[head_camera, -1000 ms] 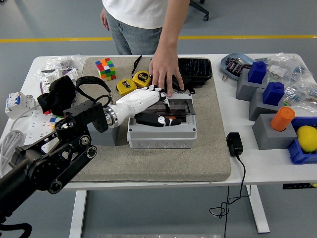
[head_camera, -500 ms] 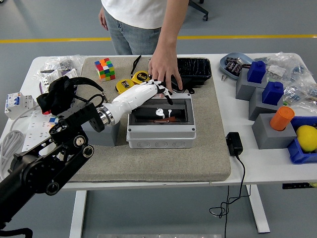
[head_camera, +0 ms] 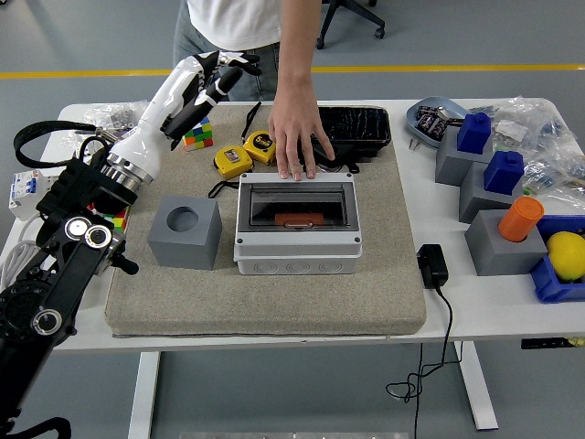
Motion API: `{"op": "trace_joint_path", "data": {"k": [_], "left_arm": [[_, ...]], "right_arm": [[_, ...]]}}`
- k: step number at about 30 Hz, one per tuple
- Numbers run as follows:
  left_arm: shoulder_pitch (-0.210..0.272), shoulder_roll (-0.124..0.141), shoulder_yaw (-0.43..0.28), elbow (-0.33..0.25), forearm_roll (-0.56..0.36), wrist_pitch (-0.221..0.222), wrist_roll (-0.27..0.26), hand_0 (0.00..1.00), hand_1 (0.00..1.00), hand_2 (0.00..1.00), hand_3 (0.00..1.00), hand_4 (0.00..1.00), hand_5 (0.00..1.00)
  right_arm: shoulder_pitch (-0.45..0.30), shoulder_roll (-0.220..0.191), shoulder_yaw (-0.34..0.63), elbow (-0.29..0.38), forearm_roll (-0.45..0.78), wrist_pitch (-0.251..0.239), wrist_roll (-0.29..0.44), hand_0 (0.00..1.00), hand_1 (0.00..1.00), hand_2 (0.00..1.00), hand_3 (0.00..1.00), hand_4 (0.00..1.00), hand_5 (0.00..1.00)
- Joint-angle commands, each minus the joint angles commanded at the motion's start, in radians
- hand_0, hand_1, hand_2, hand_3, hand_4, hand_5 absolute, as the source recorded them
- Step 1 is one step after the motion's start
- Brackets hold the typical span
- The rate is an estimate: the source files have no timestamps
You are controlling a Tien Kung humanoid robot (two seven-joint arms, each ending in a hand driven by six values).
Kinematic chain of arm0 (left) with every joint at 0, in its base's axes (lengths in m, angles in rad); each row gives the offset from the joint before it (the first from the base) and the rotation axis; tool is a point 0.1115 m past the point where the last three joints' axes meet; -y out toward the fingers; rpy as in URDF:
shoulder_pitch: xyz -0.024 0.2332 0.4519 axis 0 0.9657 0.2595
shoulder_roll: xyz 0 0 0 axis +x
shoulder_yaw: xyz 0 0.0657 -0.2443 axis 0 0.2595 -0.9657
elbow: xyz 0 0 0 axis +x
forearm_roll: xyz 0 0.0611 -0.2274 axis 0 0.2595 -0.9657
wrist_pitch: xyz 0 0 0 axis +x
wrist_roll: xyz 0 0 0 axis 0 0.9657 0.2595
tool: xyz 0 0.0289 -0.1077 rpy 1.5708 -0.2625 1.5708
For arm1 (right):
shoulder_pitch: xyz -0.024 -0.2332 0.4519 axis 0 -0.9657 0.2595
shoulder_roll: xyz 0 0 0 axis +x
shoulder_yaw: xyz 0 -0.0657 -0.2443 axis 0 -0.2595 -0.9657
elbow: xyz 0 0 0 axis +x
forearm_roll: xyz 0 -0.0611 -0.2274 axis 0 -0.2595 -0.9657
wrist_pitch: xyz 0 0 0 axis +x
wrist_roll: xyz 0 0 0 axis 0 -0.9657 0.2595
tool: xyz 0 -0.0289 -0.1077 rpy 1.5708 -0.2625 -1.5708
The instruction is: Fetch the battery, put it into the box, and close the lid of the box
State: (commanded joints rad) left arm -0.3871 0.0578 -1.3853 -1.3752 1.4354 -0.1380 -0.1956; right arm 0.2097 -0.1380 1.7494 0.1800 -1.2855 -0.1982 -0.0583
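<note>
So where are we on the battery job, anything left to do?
It looks essentially finished. The battery lies inside the grey box, visible through the lid, which is down flat over it. The left hand is raised clear above the Rubik's cube, fingers relaxed, holding nothing. A person's hand rests at the box's far edge. I can't confirm the lid is latched.

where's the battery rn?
Head view: the battery lies inside the grey box at mat centre, under its closed clear lid, right of the grey cube.
</note>
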Motion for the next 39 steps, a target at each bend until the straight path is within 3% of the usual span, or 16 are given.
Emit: {"op": "trace_joint_path", "data": {"k": [1,6,7,15,18,24,25,30,31,35,37,39], "left_arm": [[0.011,-0.002,-0.019,0.003,-0.039,-0.014,0.005,0.885,0.903,0.893,0.917,0.998,0.998],[0.067,0.0,-0.123,0.015,-0.254,-0.068,0.028,0.885,0.903,0.893,0.917,0.998,0.998],[0.074,0.002,-0.14,0.017,-0.292,-0.073,0.029,0.96,0.998,0.998,0.998,0.998,0.995],[0.143,0.026,-0.307,0.057,-0.6,-0.112,0.052,0.998,0.998,0.998,0.998,0.998,0.998],[0.16,0.029,-0.361,0.071,-0.549,-0.105,0.072,0.998,0.998,0.998,0.998,0.998,0.998],[0.189,0.045,-0.462,0.068,-0.304,-0.031,0.103,0.998,0.998,0.998,0.998,0.998,0.998],[0.194,0.044,-0.47,0.063,-0.259,-0.013,0.099,0.998,0.989,0.968,0.957,0.998,0.998],[0.227,0.02,-0.493,0.034,-0.051,0.073,0.056,0.998,0.989,0.968,0.957,0.998,0.998],[0.234,0.011,-0.495,0.029,-0.005,0.083,0.048,0.927,0.937,0.921,0.908,0.998,0.998],[0.246,-0.012,-0.508,0.017,0.157,0.089,0.043,0.927,0.937,0.921,0.908,0.998,0.998],[0.246,-0.01,-0.507,0.018,0.246,0.083,0.049,0.918,0.933,0.911,0.9,0.998,0.998],[0.245,-0.004,-0.502,0.023,0.27,0.068,0.062,0.918,0.933,0.911,0.9,0.998,0.998]], "right_arm": [[-0.001,0.001,0.001,0.0,-0.001,0.0,0.0,0.998,0.936,0.856,0.865,0.998,0.998],[-0.005,0.007,0.006,0.0,-0.005,-0.001,0.002,0.998,0.936,0.856,0.865,0.998,0.998],[-0.006,0.007,0.007,0.0,-0.005,-0.001,0.002,0.998,0.936,0.855,0.865,0.998,0.998],[-0.011,0.013,0.031,0.0,-0.021,-0.007,0.005,0.998,0.936,0.857,0.867,0.998,0.998],[-0.012,0.014,0.036,0.0,-0.022,-0.009,0.008,0.998,0.936,0.857,0.867,0.998,0.998],[-0.02,0.018,0.06,0.0,-0.034,-0.012,0.012,0.998,0.937,0.858,0.868,0.998,0.998],[-0.021,0.018,0.067,0.0,-0.039,-0.013,0.012,0.998,0.937,0.858,0.871,0.998,0.998],[-0.03,0.024,0.095,0.0,-0.059,-0.012,0.014,0.998,0.937,0.858,0.871,0.998,0.998],[-0.03,0.025,0.096,0.0,-0.059,-0.012,0.015,0.998,0.938,0.859,0.872,0.998,0.998],[-0.029,0.027,0.096,0.0,-0.059,-0.012,0.017,0.998,0.938,0.859,0.872,0.998,0.998],[-0.029,0.027,0.098,0.0,-0.06,-0.012,0.017,0.998,0.938,0.859,0.871,0.998,0.998],[-0.029,0.028,0.098,0.0,-0.059,-0.012,0.019,0.998,0.938,0.859,0.871,0.998,0.998]]}}
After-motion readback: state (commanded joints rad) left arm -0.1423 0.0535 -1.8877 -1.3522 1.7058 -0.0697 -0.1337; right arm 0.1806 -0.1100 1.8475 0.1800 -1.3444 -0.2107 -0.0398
